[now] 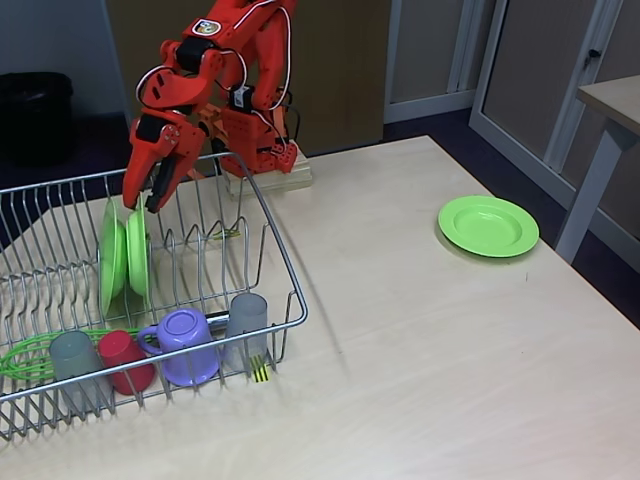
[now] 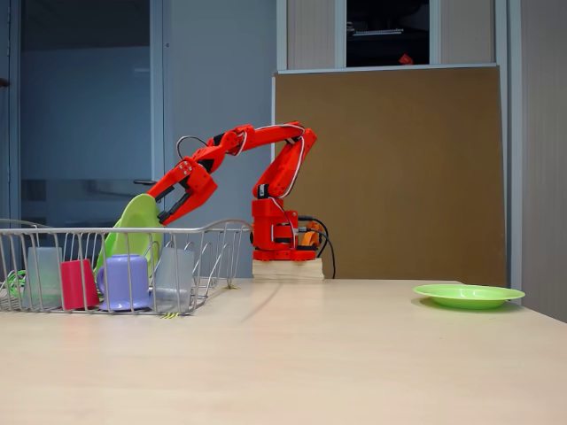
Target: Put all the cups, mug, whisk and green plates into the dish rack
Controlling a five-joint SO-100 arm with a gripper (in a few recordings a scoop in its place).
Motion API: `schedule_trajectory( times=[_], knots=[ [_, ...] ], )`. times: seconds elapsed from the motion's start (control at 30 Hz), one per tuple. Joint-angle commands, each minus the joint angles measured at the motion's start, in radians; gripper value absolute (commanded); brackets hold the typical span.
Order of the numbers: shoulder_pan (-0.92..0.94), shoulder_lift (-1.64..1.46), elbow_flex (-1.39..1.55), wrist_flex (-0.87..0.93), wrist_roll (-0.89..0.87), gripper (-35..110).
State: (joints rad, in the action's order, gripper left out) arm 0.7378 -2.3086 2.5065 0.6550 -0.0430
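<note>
Two green plates [image 1: 122,258] stand on edge side by side between the prongs of the rack [image 1: 285,262], near its middle; seen from above they read as two separate discs, while the low side view merges them into one tilted green shape [image 2: 135,226] leaning toward the arm. The gripper [image 1: 150,200] hangs right over their top rims, fingers pointing down and slightly apart, the tips at or just above the right plate's edge; whether they touch it I cannot tell from either angle. In the side view the gripper [image 2: 164,211] sits just beside the plates' upper edge. Along the rack's front row stand a grey cup [image 1: 75,362], the red cup [image 1: 125,360], the mug [image 1: 184,346] upside down with its handle to the left, and a second grey cup [image 1: 246,326]. The whisk [image 1: 30,355], plain from above, lies behind the left cups with its green loops at the rack's left end; from the side just a green sliver [image 2: 12,283] shows. The third plate [image 1: 488,226] lies flat on the table [image 1: 420,350], well apart to the right.
</note>
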Motion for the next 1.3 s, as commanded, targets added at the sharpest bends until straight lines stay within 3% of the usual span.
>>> schedule_trajectory(
  times=[0.0,0.5,0.8,0.93,1.27],
  knots=[
    [-0.031,-0.106,0.0,0.075,-0.02,17],
    [-0.071,-0.232,-0.011,0.184,0.005,16],
    [-0.42,-0.25,-0.172,0.387,0.066,22],
    [-0.66,-0.192,-0.192,0.44,-0.126,21],
    [-1.157,0.123,-0.252,0.245,-0.568,32]
  ],
)
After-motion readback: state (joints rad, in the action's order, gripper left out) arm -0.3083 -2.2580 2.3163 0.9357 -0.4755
